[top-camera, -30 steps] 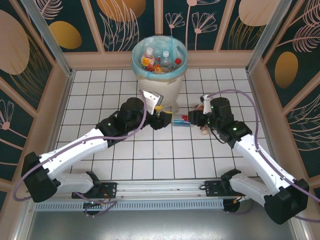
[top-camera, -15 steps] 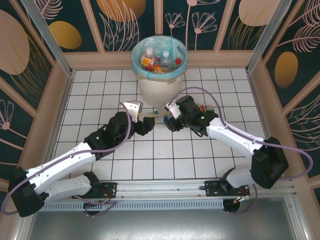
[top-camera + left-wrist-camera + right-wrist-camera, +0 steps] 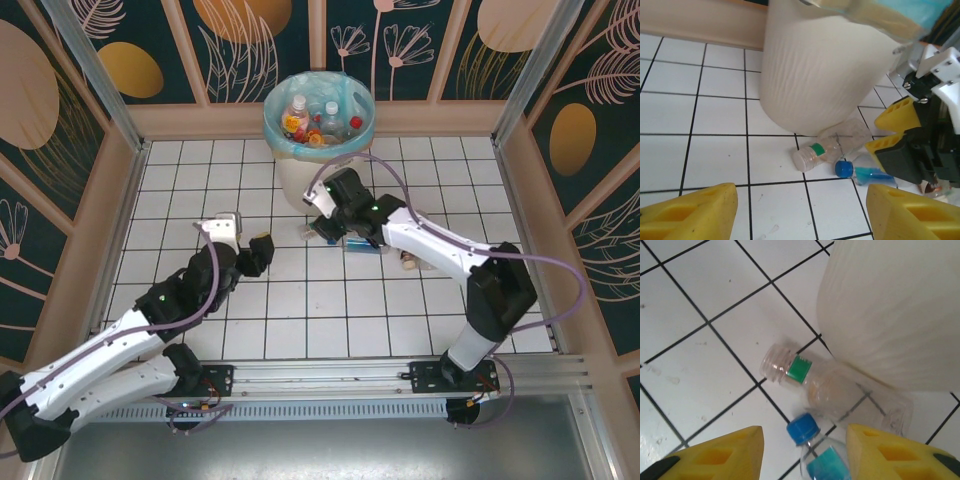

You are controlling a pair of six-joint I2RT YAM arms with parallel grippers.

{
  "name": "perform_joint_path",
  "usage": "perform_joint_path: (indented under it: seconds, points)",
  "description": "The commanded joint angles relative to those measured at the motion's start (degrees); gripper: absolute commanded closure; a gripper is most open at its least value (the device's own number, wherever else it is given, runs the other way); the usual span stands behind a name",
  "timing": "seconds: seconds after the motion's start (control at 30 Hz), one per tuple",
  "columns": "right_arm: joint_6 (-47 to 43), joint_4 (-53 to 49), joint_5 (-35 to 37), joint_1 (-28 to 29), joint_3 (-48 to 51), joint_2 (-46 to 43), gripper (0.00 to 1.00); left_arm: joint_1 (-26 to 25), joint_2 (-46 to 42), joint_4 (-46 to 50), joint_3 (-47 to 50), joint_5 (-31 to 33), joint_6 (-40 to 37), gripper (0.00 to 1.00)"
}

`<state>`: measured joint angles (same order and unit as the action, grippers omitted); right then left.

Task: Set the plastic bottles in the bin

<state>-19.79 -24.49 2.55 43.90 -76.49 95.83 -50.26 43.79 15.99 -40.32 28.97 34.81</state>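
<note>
Plastic bottles already lie heaped in the bin at the far side of the counter, but I count at least three left at its foot. My next move turns on the blue-capped bottle. In the right wrist view its cap sits squarely between the yellow pads of the right jaws. Its body runs back toward the wrist, so its long axis crosses the line on which the jaws close. I judge that suits a pinch just behind the cap.

The right jaws are spread and hold nothing. They hang above the bottle, and I cannot tell how far above or whether they touch it. Just beyond it lies a clear bottle with a green neck ring and no cap. It is on its side against the bin's wall, mouth pointing away from the wall, just beside the blue cap. Closing carelessly could catch it too. A third, brownish bottle lies further to the right.

The right arm is by far the nearer. It is folded at the elbow, with the forearm reaching across to the bin's foot and the wrist tipped down. The left arm lies low and stretched on a diagonal. The left jaws are wide and empty, well apart from the bottles and facing them from the side.
</note>
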Motion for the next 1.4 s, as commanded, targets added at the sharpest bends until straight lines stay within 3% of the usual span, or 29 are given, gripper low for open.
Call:
perform_joint_path:
  seconds: [0.0,0.33,0.8,1.37]
  points:
    - [-1.7,-4.73,3.2,1.43,-4.98,4.38,0.53,0.01,-2.91,1.99,4.17,2.34,9.68,0.31]
    - [-1.01,-15.06,6.25,3.1,-14.28,16.37,0.61,0.04,-3.17,-1.43,10.38,-2.93,14.51,0.3]
    - [-1.39,-18.32,11.71,3.39,-12.11,19.42,0.58,0.05,-1.84,-2.9,10.81,-3.8,11.61,0.29]
    - [-3.14,-17.04,13.0,3.03,-10.06,24.18,0.57,0.07,-0.64,-2.17,8.76,-3.2,10.72,0.29]
